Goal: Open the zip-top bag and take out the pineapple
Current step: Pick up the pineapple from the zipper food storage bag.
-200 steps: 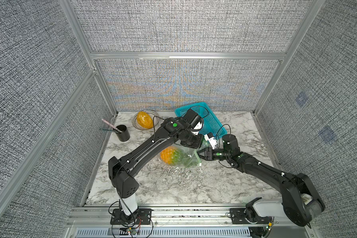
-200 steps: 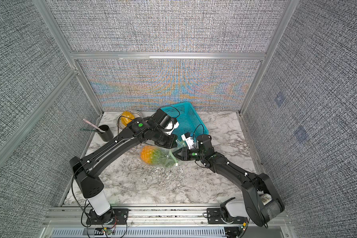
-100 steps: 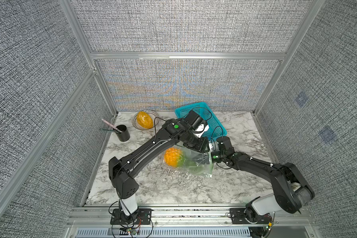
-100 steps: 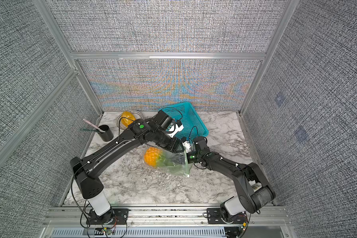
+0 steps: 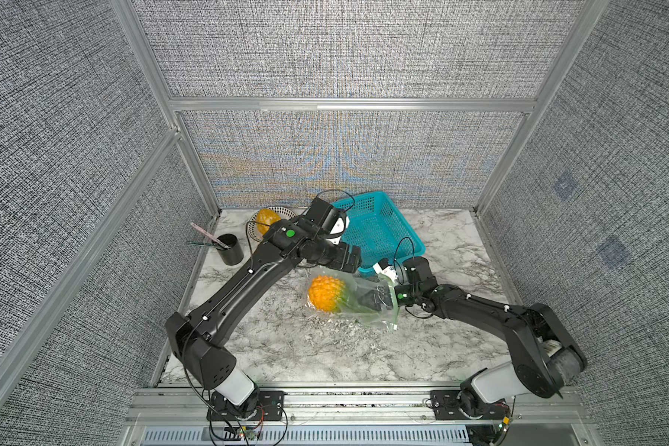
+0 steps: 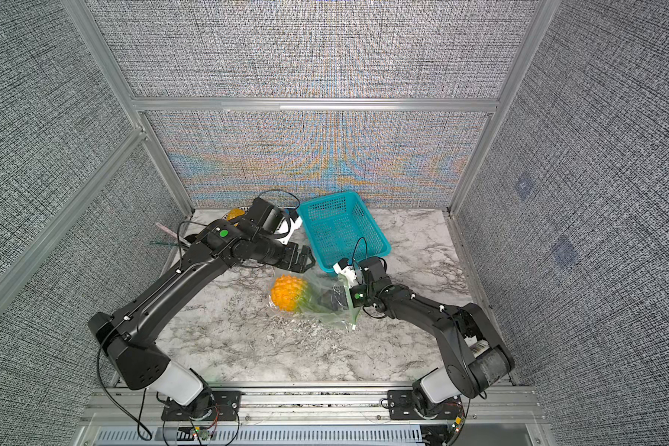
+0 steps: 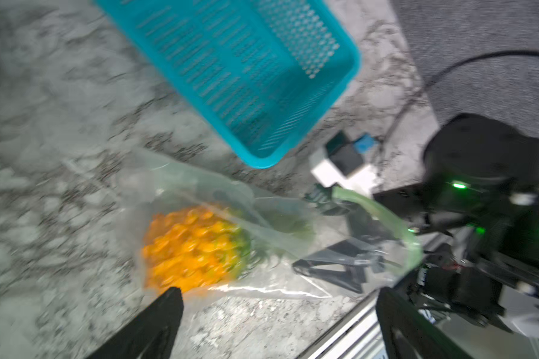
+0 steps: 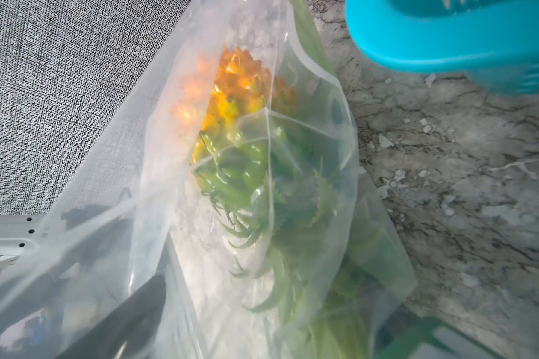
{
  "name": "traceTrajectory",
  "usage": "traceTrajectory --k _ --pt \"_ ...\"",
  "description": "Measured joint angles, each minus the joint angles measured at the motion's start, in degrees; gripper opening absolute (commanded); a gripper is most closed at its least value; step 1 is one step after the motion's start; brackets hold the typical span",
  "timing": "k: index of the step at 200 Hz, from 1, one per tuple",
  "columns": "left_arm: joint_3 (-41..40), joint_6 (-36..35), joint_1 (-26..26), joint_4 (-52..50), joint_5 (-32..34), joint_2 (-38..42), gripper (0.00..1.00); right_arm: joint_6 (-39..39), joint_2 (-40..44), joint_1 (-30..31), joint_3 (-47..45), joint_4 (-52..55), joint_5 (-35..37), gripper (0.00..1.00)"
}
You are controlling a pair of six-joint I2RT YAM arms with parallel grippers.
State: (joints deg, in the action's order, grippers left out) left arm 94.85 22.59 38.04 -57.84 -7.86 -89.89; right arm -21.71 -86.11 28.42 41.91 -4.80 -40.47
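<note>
Left wrist view, smeared by motion: we see the zip-top bag (image 7: 199, 186) lying on its side on the grey-veined, marble-look worktop (image 7: 59, 155). Its clear film is creased and glossy, and a pale green zip strip (image 7: 383, 214) curls round the gaping mouth. Inside lies the pineapple (image 7: 193, 248), a bumpy orange-yellow body fading to green, with its spiky leaf crown pointing toward the mouth.

The left claw (image 7: 277, 292) hangs above the bag, its two black fingers spread wide and gripping nothing. The right claw (image 5: 370, 299) reaches in through the mouth. Through the film we make out its dark fingers standing apart, with the leaves lying between them.

In both top views a teal plastic basket (image 5: 379, 231) with perforated walls sits toward the back, its near corner just beside the bag's mouth and the right wrist. Farther left we find a round wire bowl (image 5: 286, 211) holding a smooth orange-yellow fruit (image 5: 266, 223), partly hidden behind the left arm. A black cup (image 5: 230, 253) with thin sticks stands near the worktop's edge.
</note>
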Motion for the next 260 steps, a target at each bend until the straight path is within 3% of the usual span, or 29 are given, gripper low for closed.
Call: traceTrajectory --k 33,61,106,116,131,150,163,175,213,245,260 --pt "-13.03 4.74 -6.73 4.07 0.11 0.37 0.99 1.27 -1.66 1.68 1.38 1.44 2.60 0.98" --pt "-16.39 7.98 -9.07 8.48 -2.49 -1.38 0.98 2.19 -3.21 2.69 2.60 2.58 5.38 0.98" --pt "-16.39 7.85 -9.38 12.07 -6.73 -8.46 0.79 2.80 -5.18 3.17 2.67 3.15 10.47 0.98" --pt "-17.09 7.85 -9.38 12.70 -7.45 -8.94 0.71 3.02 -5.53 3.45 2.67 3.30 11.45 0.97" --pt "-18.23 8.09 -9.38 13.70 -8.09 -8.98 0.68 3.37 -6.16 3.65 2.67 3.37 12.50 0.97" --pt "-19.41 8.90 -9.57 15.54 -9.03 -8.87 0.52 3.63 -7.19 3.98 2.69 3.74 13.55 0.94" --pt "-19.98 9.09 -9.55 16.41 -9.81 -8.48 0.49 3.67 -7.93 4.39 2.82 3.93 14.45 0.93" --pt "-20.63 9.40 -9.42 17.27 -10.91 -8.46 0.44 3.85 -8.61 4.94 2.86 3.96 14.80 0.87" --pt "-20.87 10.32 -9.42 18.25 -11.56 -8.24 0.43 3.58 -9.79 5.46 2.91 2.36 13.33 0.65" --pt "-19.71 9.55 -9.42 16.98 -10.88 -8.24 0.43 3.69 -9.07 5.51 3.23 2.40 12.96 0.37" --pt "-19.02 8.74 -9.44 16.06 -9.92 -8.24 0.43 3.89 -8.35 5.66 3.32 2.62 12.02 0.32"
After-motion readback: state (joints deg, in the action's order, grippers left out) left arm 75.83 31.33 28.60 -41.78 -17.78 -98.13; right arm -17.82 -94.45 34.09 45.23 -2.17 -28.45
